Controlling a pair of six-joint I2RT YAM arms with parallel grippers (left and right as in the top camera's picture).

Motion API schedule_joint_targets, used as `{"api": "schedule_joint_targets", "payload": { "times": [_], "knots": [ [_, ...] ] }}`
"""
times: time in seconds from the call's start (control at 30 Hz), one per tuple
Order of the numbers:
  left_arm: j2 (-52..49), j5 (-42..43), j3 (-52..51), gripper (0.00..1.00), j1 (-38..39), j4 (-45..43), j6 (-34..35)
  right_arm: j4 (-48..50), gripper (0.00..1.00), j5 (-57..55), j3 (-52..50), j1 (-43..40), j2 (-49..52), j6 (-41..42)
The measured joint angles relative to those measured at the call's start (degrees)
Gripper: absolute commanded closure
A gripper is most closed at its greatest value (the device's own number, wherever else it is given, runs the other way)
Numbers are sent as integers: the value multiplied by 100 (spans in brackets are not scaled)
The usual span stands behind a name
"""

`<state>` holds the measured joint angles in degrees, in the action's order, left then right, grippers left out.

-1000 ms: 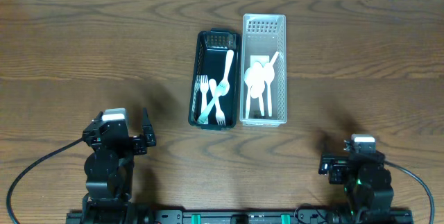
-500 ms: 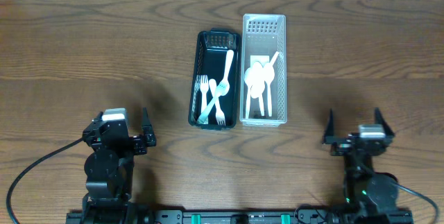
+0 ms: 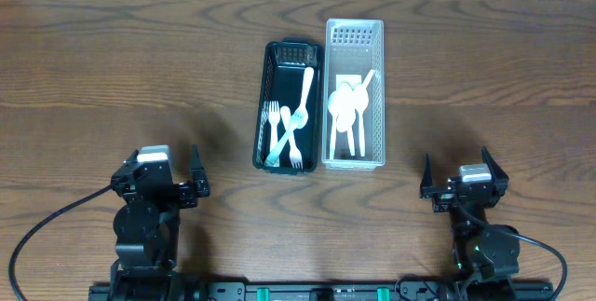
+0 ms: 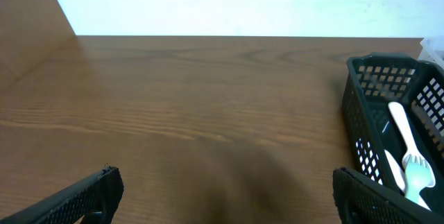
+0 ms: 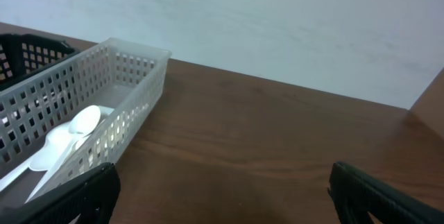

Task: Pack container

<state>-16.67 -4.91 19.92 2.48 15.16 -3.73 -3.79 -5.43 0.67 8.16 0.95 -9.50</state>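
A black basket (image 3: 263, 115) in the middle of the table holds several white plastic forks (image 3: 289, 124). Right beside it a white basket (image 3: 380, 96) holds white plastic spoons (image 3: 348, 105). My left gripper (image 3: 194, 172) is open and empty at the front left, well away from the baskets. My right gripper (image 3: 458, 172) is open and empty at the front right. The left wrist view shows the black basket (image 4: 361, 120) with a fork (image 4: 409, 161) at its right edge. The right wrist view shows the white basket (image 5: 132, 92) and spoons (image 5: 69, 130) at the left.
The wooden table (image 3: 112, 68) stretches around the baskets. A pale wall (image 5: 277, 23) stands behind the table's far edge.
My right arm has shifted: its gripper swung from low at the front right to facing the table's far side, a little left of where it was half a second ago. The left arm is still.
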Motion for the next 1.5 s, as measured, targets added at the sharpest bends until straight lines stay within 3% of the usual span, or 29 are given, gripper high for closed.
{"api": "schedule_joint_targets", "payload": {
  "times": [0.9,1.13,1.23,1.4,1.5],
  "knots": [
    [15,0,2,2,7,31,-11,0,1,57,0,0,0,2],
    [918,509,-9,2,127,645,-83,0,1,72,-4,0,0,2],
    [1368,807,-249,2,229,33,-85,2,1,72,-4,0,0,2],
    [1554,903,-1416,2,269,-2350,-79,0,1,74,-4,0,-2,2],
    [1598,787,-1897,2,280,-2389,-35,2,1,74,-7,0,-4,2]
  ]
}}
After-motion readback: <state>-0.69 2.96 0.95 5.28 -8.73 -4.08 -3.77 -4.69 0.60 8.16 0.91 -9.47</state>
